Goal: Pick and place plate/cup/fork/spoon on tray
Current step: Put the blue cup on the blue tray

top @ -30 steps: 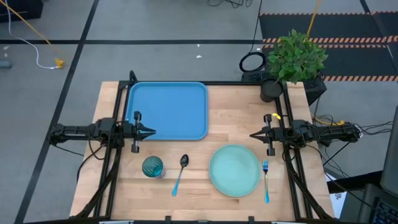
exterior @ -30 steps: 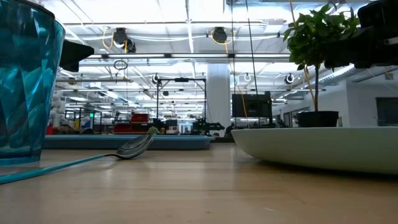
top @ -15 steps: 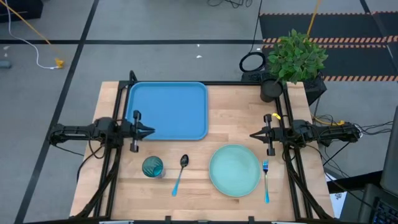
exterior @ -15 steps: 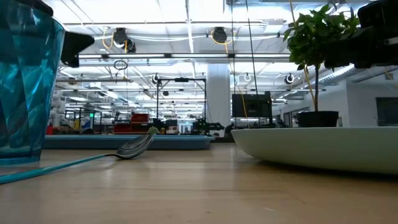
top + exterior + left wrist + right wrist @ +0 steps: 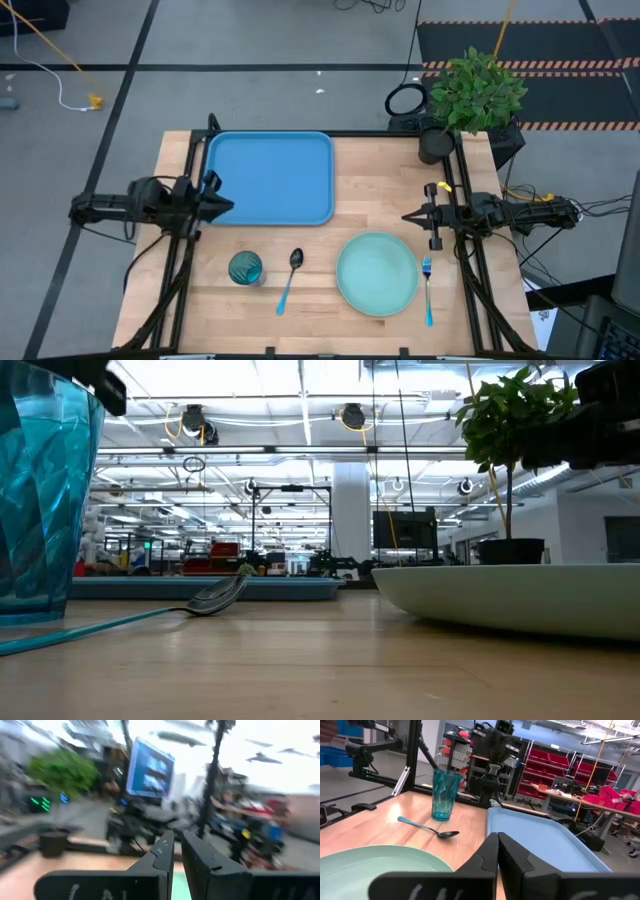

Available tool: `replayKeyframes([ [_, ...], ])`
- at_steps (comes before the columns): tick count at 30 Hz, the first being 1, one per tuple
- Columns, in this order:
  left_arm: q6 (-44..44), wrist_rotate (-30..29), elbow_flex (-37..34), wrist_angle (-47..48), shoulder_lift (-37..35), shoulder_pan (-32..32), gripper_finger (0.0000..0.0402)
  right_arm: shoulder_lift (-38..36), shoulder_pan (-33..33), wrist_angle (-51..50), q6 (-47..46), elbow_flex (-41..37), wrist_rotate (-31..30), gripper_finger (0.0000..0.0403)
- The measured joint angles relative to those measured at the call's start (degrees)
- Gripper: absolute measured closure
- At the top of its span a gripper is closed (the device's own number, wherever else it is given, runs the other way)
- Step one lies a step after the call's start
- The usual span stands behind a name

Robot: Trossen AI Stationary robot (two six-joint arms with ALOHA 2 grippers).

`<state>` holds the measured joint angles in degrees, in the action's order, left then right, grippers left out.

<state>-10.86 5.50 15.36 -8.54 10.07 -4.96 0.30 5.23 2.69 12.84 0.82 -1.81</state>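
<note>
The blue tray [image 5: 270, 178] lies at the table's far left. Near the front edge lie the teal cup [image 5: 245, 268], standing upright, the spoon [image 5: 290, 275], the mint-green plate [image 5: 377, 273] and, right of the plate, the blue-handled fork [image 5: 427, 290]. My left gripper [image 5: 228, 205] is shut and empty above the tray's left rim; its fingers show in the left wrist view [image 5: 177, 851]. My right gripper [image 5: 406, 215] is shut and empty, in the air just beyond the plate's far right edge, pointing toward the tray [image 5: 540, 840].
A potted plant [image 5: 475, 90] in a dark pot [image 5: 437, 145] stands at the table's far right corner. Bare wood lies between the tray and the right arm. Black frame bars run along both table sides.
My left gripper has risen and drawn back toward the table's left edge, staying shut. My right arm and all the tableware have kept still.
</note>
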Motion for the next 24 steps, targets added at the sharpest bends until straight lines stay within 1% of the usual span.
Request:
replayKeyframes([
  [3, -0.17, -0.25, 4.60, 3.67, 6.25, -3.47, 0.0364, -0.02, 0.00, 1.83, -0.42, 0.00, 0.04, 0.0403],
  [5, 1.05, -2.06, 7.88, 4.75, 10.97, -5.83, 0.0364, 0.00, -0.01, 3.35, -1.61, 0.00, 0.05, 0.0403],
  [9, 5.27, -5.18, 15.42, 7.77, 21.01, -10.22, 0.0364, -0.02, 0.00, 6.72, -5.43, 0.00, 0.08, 0.0403],
  [11, 7.66, -6.46, 20.11, 11.56, 25.85, -11.92, 0.0364, -0.02, 0.00, 7.68, -8.03, 0.00, 0.08, 0.0403],
  [15, 8.31, -8.71, 30.87, 22.50, 35.33, -14.62, 0.0364, -0.02, 0.00, 8.25, -13.05, 0.00, 0.08, 0.0403],
  [21, 6.55, -11.15, 46.10, 39.55, 47.47, -19.56, 0.0364, -0.02, 0.00, 8.23, -19.86, 0.00, 0.10, 0.0403],
  [24, 4.21, -12.06, 53.78, 48.49, 52.95, -22.11, 0.0364, -0.02, 0.00, 8.25, -22.23, 0.00, 0.09, 0.0403],
])
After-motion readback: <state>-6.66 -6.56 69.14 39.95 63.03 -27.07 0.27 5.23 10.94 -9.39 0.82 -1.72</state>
